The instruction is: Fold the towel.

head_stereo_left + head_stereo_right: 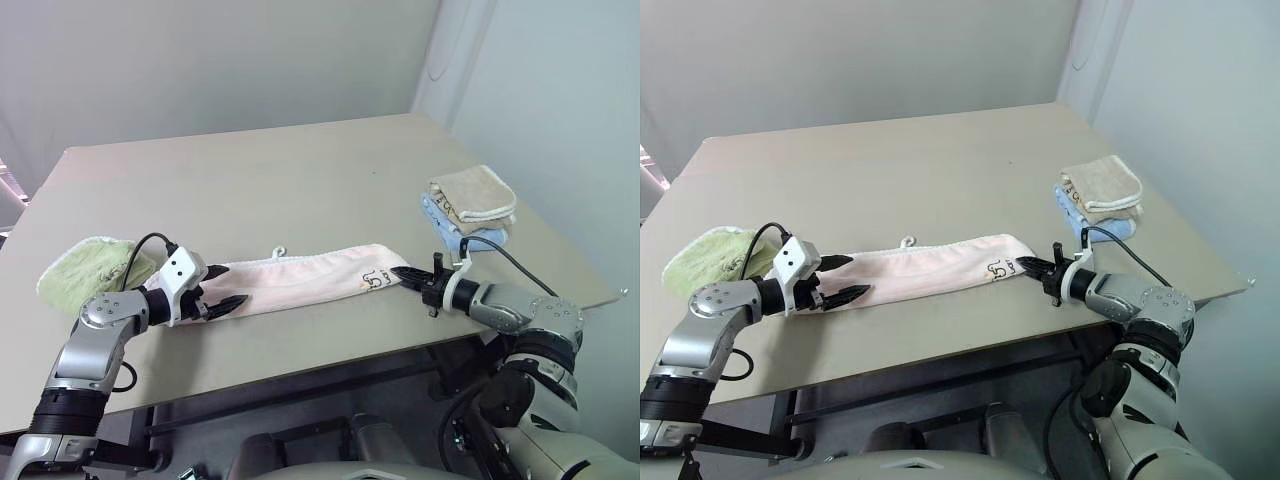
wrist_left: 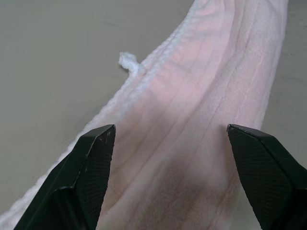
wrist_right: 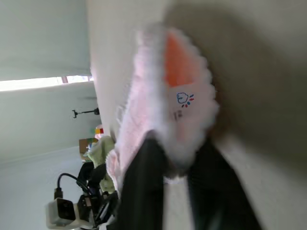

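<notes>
The pale pink towel lies as a long narrow strip across the front of the table, its small white loop on the far edge. My left gripper is at the strip's left end, open, with one finger on each side of the cloth and not pinching it. At the opposite end my right gripper is shut on the towel's tip, beside a small printed mark; the wrist view shows the fluffy edge caught between its fingers.
A light green towel sits bunched at the table's left, just behind my left arm. A folded beige towel rests on a blue one at the right edge. The table's front edge runs close below the strip.
</notes>
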You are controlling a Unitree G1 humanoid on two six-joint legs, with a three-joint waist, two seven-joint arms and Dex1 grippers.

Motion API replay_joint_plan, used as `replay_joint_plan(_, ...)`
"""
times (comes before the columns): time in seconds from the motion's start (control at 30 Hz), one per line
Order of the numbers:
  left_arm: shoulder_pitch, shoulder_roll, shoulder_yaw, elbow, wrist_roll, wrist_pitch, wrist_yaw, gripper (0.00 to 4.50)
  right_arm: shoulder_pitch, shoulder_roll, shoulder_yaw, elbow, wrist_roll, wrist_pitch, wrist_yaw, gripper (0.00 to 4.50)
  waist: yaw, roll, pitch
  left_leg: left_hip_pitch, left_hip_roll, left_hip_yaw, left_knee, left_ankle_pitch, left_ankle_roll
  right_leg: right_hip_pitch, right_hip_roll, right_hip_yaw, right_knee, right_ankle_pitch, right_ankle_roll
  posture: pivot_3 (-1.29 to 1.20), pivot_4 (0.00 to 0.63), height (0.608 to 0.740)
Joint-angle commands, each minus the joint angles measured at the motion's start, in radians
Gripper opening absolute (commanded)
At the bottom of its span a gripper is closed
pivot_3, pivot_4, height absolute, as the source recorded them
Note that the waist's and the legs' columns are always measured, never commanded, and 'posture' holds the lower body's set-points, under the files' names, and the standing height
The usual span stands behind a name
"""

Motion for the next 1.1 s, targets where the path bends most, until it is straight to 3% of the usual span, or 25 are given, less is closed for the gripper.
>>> replay_joint_plan(0.03, -0.008, 0.011, 0.02, -0.005, 0.002, -0.016, 0.006, 3.92, -0.008, -0.024, -0.019, 0.004, -0.007, -0.028, 0.001, 0.05, 0.001, 0.0, 0.0, 0.0, 0.0, 0.0, 0.0, 0.0, 0.0, 0.0, 0.0, 0.0, 0.0, 0.0, 0.0, 0.0, 0.0, 0.729)
replay_joint_plan(0.37, -0.012, 0.019, 0.025, 0.011, 0.004, -0.025, 0.005, 3.92, 0.006, -0.238, 0.001, 0.038, -0.036, -0.021, 0.129, 0.05, 0.008, 0.003, 0.002, -0.003, -0.002, -0.001, 0.0, -0.004, 0.006, -0.002, -0.001, 0.001, 0.0, 0.0, 0.0, 0.0, 0.0, 0.729)
replay_joint_plan(0.67, -0.017, 0.016, 0.024, 0.027, 0.01, -0.037, 0.005, 3.92, 0.055, -0.377, 0.236, -0.159, -0.079, -0.041, 0.417, 0.05, 0.005, 0.004, 0.002, 0.0, -0.002, 0.001, -0.002, -0.009, 0.015, -0.003, 0.003, 0.002, 0.001, -0.001, 0.0, 0.0, 0.0, 0.729)
replay_joint_plan(0.77, -0.019, 0.017, 0.026, 0.03, 0.013, -0.04, 0.011, 3.92, 0.087, -0.425, 0.362, -0.351, -0.061, -0.044, 0.55, 0.05, 0.008, 0.005, 0.003, 0.0, -0.002, 0.001, -0.001, -0.009, 0.015, -0.002, 0.002, 0.002, 0.002, -0.001, 0.0, 0.0, 0.0, 0.729)
replay_joint_plan(1.0, -0.012, 0.023, 0.028, 0.025, 0.019, -0.035, 0.016, 3.92, 0.069, -0.44, 0.499, -0.554, -0.053, -0.076, 0.687, 0.05, 0.009, 0.004, 0.003, -0.001, -0.002, 0.001, -0.001, -0.009, 0.015, -0.003, 0.002, 0.002, 0.002, -0.001, 0.0, 0.0, 0.0, 0.729)
replay_joint_plan(1.1, -0.011, 0.026, 0.029, 0.02, 0.019, -0.03, 0.018, 3.92, 0.003, -0.394, 0.581, -0.579, -0.045, -0.076, 0.722, 0.05, 0.006, 0.005, 0.003, -0.001, -0.001, 0.001, -0.001, -0.009, 0.015, -0.003, 0.001, 0.002, 0.002, -0.001, 0.0, 0.0, 0.0, 0.729)
